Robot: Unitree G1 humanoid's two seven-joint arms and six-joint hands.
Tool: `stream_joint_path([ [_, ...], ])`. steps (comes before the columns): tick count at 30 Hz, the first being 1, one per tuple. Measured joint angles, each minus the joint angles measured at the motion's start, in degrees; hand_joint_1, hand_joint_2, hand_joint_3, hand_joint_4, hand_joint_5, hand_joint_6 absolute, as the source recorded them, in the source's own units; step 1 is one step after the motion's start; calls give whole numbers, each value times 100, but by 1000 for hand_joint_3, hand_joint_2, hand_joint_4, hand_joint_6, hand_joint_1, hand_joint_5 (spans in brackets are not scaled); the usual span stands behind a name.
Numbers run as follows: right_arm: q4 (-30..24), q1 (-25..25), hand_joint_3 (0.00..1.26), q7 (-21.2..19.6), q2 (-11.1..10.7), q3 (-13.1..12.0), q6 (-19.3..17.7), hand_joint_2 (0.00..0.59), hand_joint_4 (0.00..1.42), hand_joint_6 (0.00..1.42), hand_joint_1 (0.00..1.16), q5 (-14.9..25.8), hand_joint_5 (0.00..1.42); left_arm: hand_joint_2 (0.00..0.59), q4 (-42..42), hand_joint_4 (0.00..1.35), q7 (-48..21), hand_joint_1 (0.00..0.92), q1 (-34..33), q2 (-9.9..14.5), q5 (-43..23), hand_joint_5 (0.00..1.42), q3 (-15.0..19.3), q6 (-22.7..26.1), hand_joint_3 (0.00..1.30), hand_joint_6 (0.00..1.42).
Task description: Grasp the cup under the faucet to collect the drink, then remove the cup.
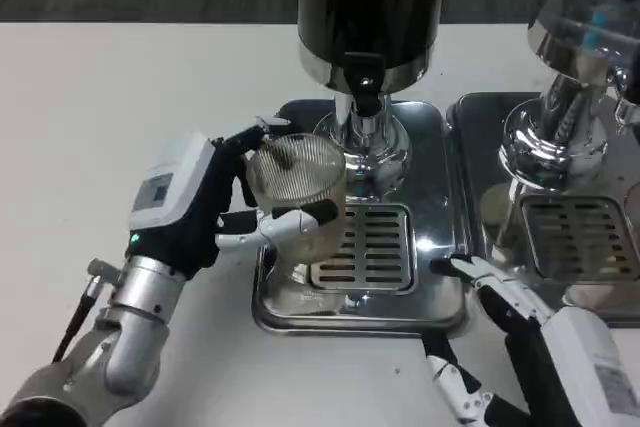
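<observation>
A clear ribbed glass cup is held over the left part of the steel drip tray, just left of the black faucet of the dark drink dispenser. My left hand grips the cup from its left side, fingers wrapped around the wall. The cup's mouth is left of the spout, not directly beneath it. My right hand lies low at the tray's front right corner, fingers apart and holding nothing.
A second steel dispenser with its own drip tray stands at the right. The slotted grate sits in the middle of the first tray. White table stretches to the left.
</observation>
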Motion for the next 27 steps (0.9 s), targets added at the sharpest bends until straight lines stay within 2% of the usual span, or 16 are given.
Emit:
stream_joint_path([
  [5, -22, 89, 282, -76, 105, 40, 0, 437, 187, 308, 429, -78, 209, 194, 129, 692, -109, 346, -143, -136, 24, 954, -138, 94, 546, 1223],
  [12, -38, 151, 282, -167, 267, 123, 5, 438, 187, 307, 429, -209, 209, 185, 253, 637, -145, 326, -319, -271, 29, 876, -294, 205, 496, 1142],
  [18, -136, 202, 282, -187, 336, 150, 32, 443, 187, 314, 430, -287, 210, 143, 263, 501, -327, 247, -405, -362, 21, 741, -408, 203, 385, 923],
  [20, -161, 231, 282, -205, 344, 157, 40, 446, 187, 316, 432, -293, 210, 130, 268, 450, -431, 222, -418, -381, 8, 660, -412, 189, 360, 804],
  [27, -203, 303, 291, -205, 344, 192, 96, 452, 197, 337, 440, -292, 220, 101, 276, 345, -640, 168, -420, -424, -7, 472, -412, 159, 311, 497],
])
